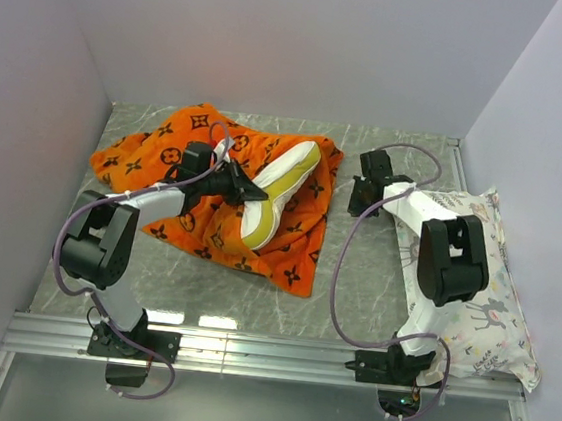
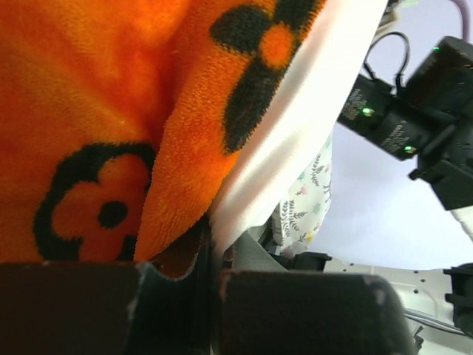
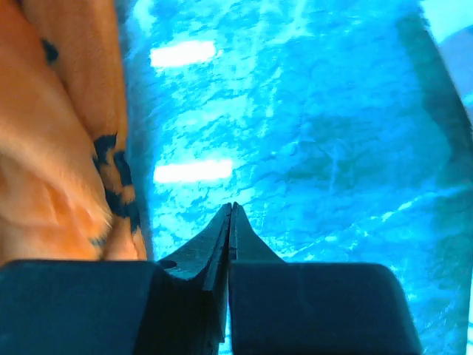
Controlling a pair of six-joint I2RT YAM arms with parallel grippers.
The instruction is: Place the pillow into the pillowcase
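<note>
Left claw (image 1: 247,189): I read it closed on the pillow.
Pillow (image 1: 283,193): held in the left claw, lying on the pillowcase.
Right claw (image 3: 231,216): closed, empty, above the tabletop (image 3: 318,148); pillowcase to its left.

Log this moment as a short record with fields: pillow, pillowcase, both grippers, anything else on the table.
pillow: white with a yellow band, lying among orange folds, mostly uncovered
pillowcase: orange with black marks, crumpled on the table, left of centre
left gripper: shut on the pillow
right gripper: shut, holding nothing, over bare table just right of the pillowcase
other: printed pillow along the right edge
status: pillow not yet inside the pillowcase
</note>
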